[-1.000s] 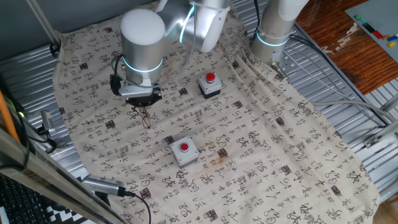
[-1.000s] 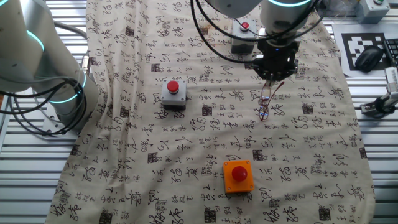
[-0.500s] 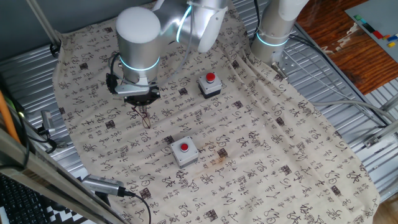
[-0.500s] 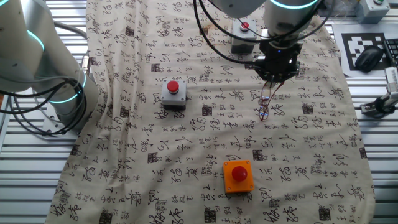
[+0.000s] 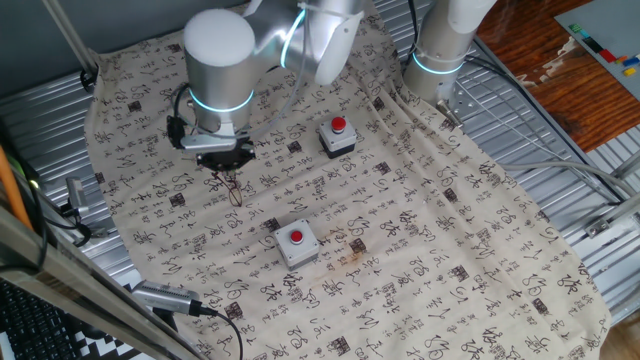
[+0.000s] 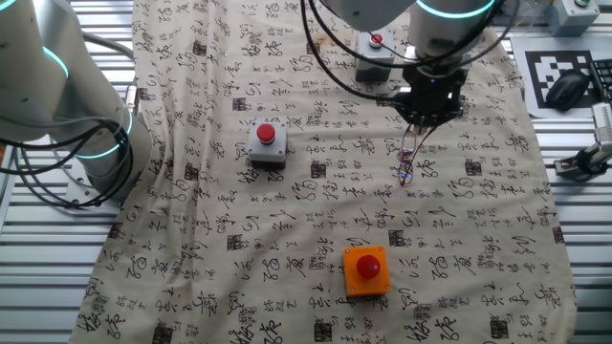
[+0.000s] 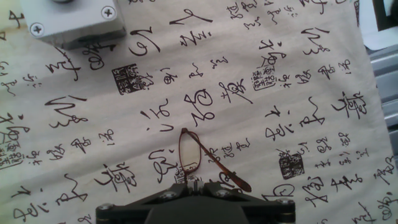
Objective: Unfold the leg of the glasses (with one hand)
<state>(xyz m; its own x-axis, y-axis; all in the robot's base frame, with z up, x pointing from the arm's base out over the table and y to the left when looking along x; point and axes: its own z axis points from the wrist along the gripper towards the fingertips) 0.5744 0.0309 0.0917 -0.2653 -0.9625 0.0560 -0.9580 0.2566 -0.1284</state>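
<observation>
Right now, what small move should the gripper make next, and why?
Probably a slow swing outward of the leg. In the hand view the gripper holds the near end of the glasses above the cloth, and one leg already angles away.

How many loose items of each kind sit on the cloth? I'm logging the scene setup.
Grey button boxes with red buttons: 2
Orange button box: 1
Glasses: 0
Total: 3
</observation>
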